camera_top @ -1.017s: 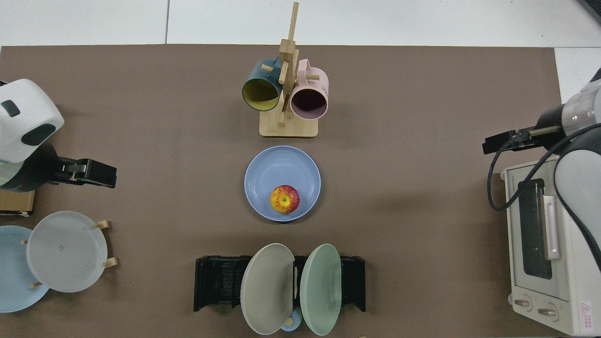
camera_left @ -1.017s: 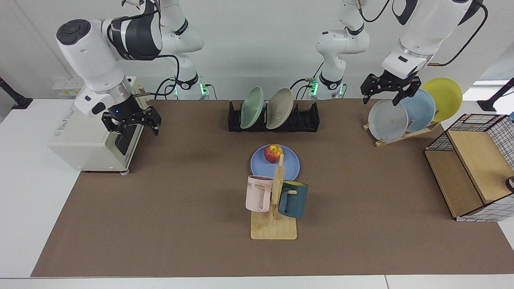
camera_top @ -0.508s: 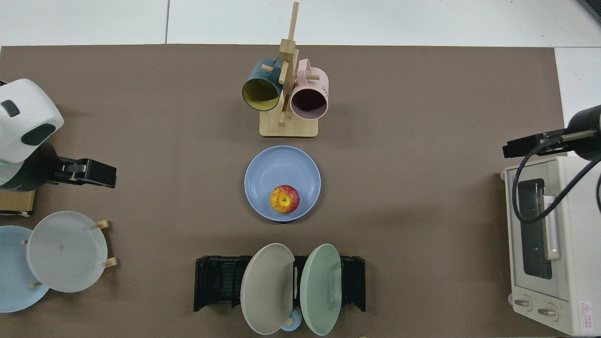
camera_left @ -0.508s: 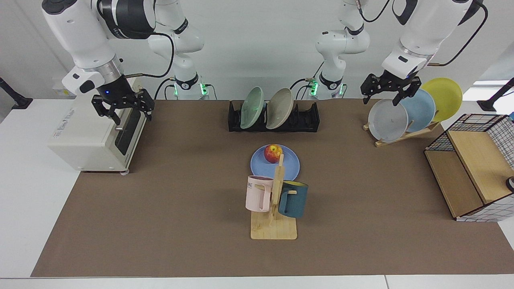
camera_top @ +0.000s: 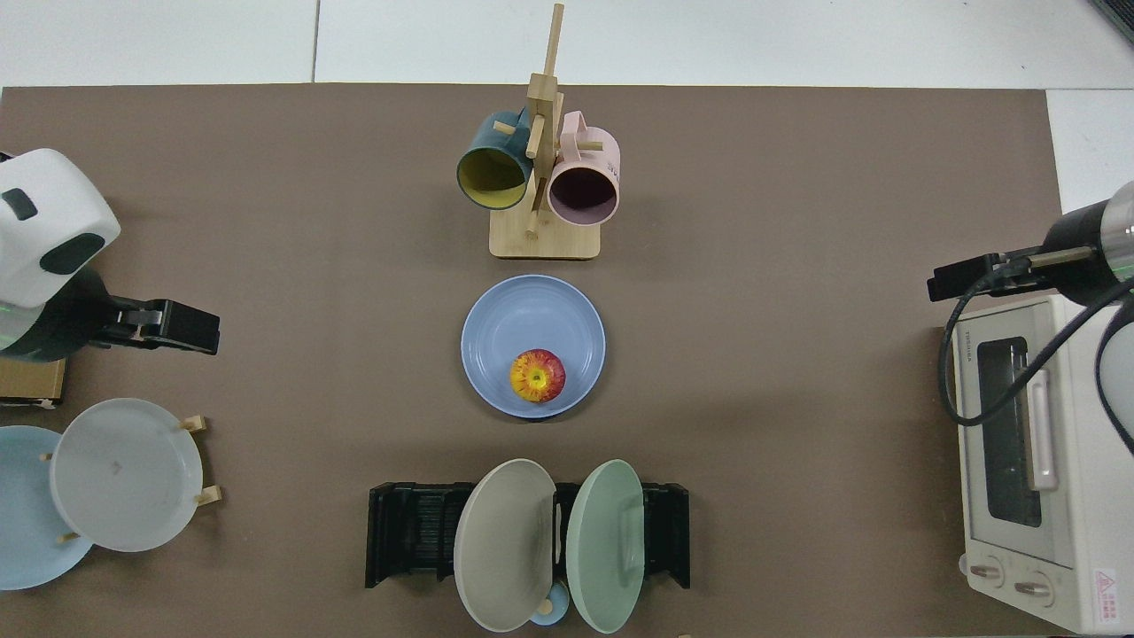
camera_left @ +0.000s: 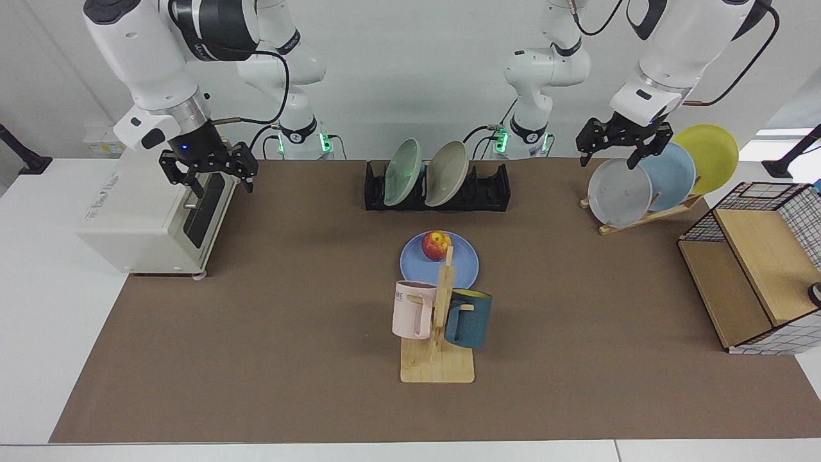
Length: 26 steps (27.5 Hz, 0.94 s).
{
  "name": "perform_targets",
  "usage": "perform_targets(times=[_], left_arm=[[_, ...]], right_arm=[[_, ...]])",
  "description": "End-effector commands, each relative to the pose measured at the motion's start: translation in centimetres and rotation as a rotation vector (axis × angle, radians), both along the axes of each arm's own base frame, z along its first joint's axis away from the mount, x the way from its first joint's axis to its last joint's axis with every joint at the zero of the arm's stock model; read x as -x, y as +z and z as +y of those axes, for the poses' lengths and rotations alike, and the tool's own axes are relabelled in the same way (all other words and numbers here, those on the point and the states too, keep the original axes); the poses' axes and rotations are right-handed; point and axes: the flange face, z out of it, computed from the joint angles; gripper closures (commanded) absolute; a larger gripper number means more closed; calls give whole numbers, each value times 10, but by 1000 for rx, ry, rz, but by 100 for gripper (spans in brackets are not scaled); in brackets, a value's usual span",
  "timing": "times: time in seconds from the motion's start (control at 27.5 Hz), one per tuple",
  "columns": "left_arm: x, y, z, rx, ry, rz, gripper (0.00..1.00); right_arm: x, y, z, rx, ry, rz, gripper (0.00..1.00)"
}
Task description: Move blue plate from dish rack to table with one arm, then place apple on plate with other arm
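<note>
apple (camera_left: pixel 436 245) sits on blue plate (camera_left: pixel 463 264) mid-desk, in front of dish rack (camera_left: pixel 497 189). Right gripper (camera_left: pixel 208 172) hangs over toaster oven (camera_left: pixel 135 218), jaws spread, empty. Left gripper (camera_left: pixel 621 144) above desk beside plate stand (camera_left: pixel 641 218), jaws spread, empty.

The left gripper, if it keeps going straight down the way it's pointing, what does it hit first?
Probably the bare desk beside the wooden plate stand: the left gripper, fingers open, hangs high above the desk, though depth is unclear.

Lab: robot arms (camera_left: pixel 154 58), bare walls
</note>
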Motion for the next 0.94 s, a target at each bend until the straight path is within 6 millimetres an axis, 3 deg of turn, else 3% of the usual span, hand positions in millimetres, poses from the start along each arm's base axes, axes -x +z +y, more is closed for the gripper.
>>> perform_targets(times=[0.0,0.25,0.91], left_arm=[[2,5,2,10,2,6,0],[2,5,2,10,3,6,0],[2,5,2,10,2,6,0]], right_arm=[[2,3,1,64,-28,-2,0],[0,1,10,47,-123,-5,0],[0,0,12,9,-151,4,0]])
